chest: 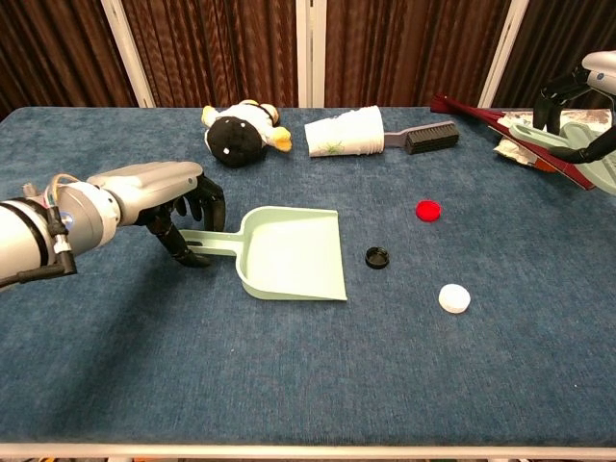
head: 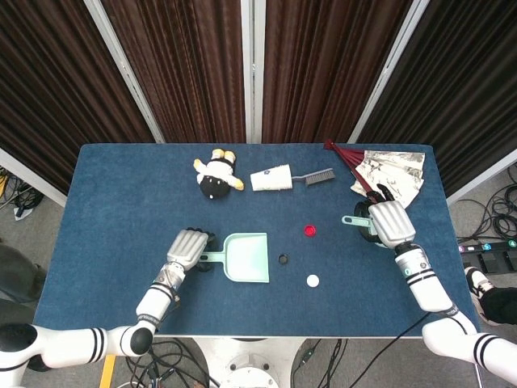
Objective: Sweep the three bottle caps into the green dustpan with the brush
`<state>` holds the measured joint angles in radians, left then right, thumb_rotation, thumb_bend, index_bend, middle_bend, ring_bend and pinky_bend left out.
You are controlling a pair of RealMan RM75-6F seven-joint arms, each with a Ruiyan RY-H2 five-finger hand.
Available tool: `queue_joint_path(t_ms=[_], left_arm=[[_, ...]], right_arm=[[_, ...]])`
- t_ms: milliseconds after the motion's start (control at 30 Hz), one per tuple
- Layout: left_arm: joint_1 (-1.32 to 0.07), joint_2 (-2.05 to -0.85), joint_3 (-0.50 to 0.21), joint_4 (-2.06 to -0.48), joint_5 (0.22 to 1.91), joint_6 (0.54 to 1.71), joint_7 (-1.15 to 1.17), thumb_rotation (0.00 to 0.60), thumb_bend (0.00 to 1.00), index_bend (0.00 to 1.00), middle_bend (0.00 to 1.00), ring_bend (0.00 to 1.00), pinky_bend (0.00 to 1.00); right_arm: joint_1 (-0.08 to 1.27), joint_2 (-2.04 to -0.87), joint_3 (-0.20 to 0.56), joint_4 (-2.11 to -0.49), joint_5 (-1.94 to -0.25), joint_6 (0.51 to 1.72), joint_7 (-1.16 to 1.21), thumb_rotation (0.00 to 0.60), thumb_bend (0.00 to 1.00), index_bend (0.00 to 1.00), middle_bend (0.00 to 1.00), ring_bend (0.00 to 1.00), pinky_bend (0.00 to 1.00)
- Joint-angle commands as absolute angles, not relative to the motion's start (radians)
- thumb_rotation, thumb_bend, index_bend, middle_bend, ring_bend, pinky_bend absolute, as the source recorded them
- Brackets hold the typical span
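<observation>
The green dustpan [head: 250, 259] [chest: 289, 255] lies flat mid-table, its mouth facing the caps. My left hand [head: 187, 246] [chest: 154, 197] has its fingers curled around the dustpan's handle. Right of the pan lie a black cap [head: 283, 259] [chest: 377, 257], a red cap [head: 309, 229] [chest: 427, 210] and a white cap [head: 313, 280] [chest: 454, 298]. My right hand [head: 388, 221] [chest: 599, 65] is at the table's right side, holding a pale green brush [head: 349, 219] [chest: 539, 130] whose handle sticks out to the left.
At the back lie a penguin plush [head: 216, 175] [chest: 236, 135], a tipped paper cup [head: 271, 179] [chest: 345, 132] and a grey brush with dark bristles [head: 321, 175] [chest: 431, 137]. A folding fan [head: 388, 174] [chest: 481, 114] lies at the back right, by my right hand.
</observation>
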<state>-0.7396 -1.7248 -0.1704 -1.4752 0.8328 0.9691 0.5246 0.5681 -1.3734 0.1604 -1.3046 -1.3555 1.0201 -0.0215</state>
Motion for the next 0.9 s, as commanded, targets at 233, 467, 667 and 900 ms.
queue_joint_path(t_ms=[233, 467, 667, 900], left_arm=[[-0.747, -1.730, -0.163, -1.466, 0.824, 0.966, 0.525, 0.600, 0.23, 0.48, 0.45, 0.35, 0.32], [-0.750, -1.744, -0.161, -1.443, 0.836, 0.965, 0.503, 0.600, 0.30, 0.56, 0.53, 0.41, 0.34], [-0.749, -1.741, -0.159, -1.437, 0.864, 0.972, 0.488, 0.600, 0.32, 0.60, 0.57, 0.44, 0.35], [-0.759, -1.719, -0.153, -1.442, 0.894, 0.945, 0.474, 0.600, 0.34, 0.61, 0.58, 0.46, 0.35]], right_arm=[[0.567, -1.375, 0.154, -1.297, -1.360, 1.026, -0.006, 0.600, 0.35, 0.65, 0.53, 0.19, 0.09], [0.565, -1.379, 0.146, -1.290, -1.363, 1.027, 0.004, 0.600, 0.35, 0.65, 0.53, 0.19, 0.09], [0.575, -1.402, 0.147, -1.278, -1.380, 1.021, 0.079, 0.600, 0.38, 0.65, 0.53, 0.19, 0.09], [0.665, -1.497, 0.150, -1.190, -1.461, 0.949, 0.337, 0.600, 0.45, 0.67, 0.54, 0.19, 0.09]])
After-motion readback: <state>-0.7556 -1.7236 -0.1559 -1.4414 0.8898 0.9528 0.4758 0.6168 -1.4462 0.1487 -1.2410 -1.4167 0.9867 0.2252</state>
